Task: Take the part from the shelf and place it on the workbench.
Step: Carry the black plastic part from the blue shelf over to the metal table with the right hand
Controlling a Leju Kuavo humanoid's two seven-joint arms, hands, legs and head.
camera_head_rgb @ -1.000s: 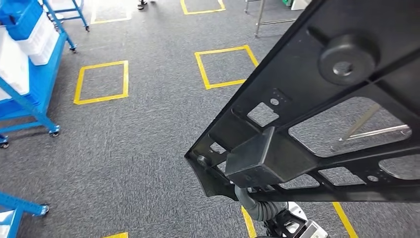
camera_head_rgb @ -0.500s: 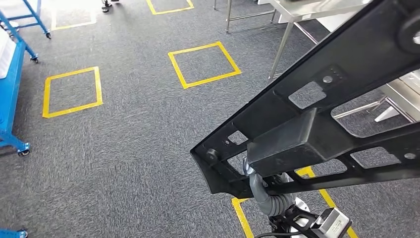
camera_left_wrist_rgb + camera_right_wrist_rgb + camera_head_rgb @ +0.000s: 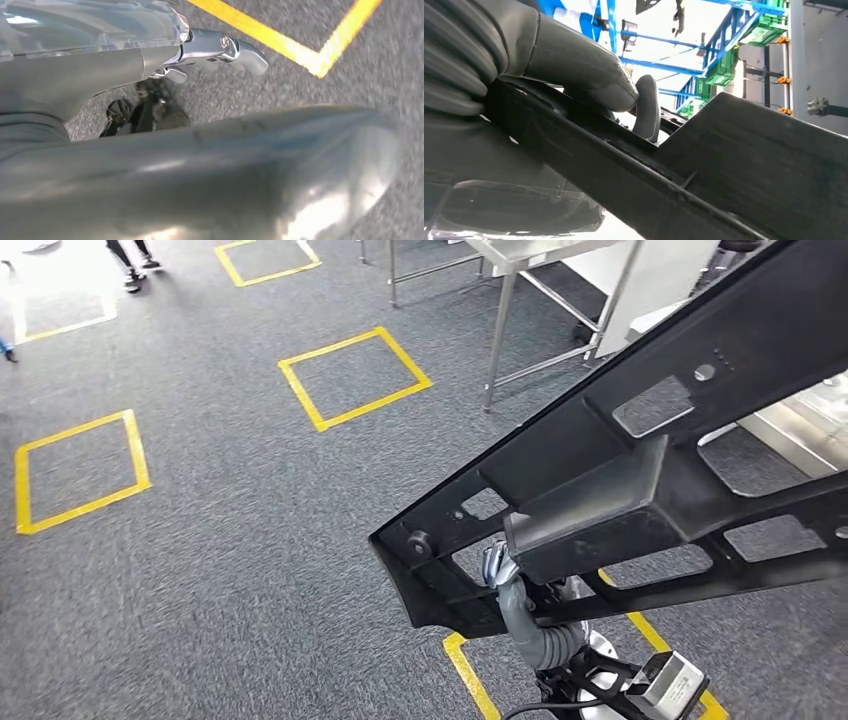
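Carriage of the part [image 3: 640, 480] was under way: the long black frame, pierced with cut-outs and fitted with a boxy block near its middle, was held high and tilted across the right of the head view, well above the grey carpet [image 3: 230, 540], with its blunt end low and farther off and its length rising toward the camera at the right. It was probably kept raised and angled so that its length would pass over the floor and the furniture while being borne toward the bench [image 3: 560, 260], whose steel legs and top stood far right, well apart from the blunt end.

In the right wrist view the right robot hand [image 3: 624, 95] was seen clamped on the part's edge, the thick grey thumb pressed onto a rib of the black frame; a grip at the rim was presumably chosen because the flat web offered nothing else to hold. The left robot hand [image 3: 220, 47] was seen above carpet and yellow tape [image 3: 300, 47], with a metal fingertip showing, and it was open and held nothing.

Yellow squares [image 3: 355, 375] were marked on the floor to the left.
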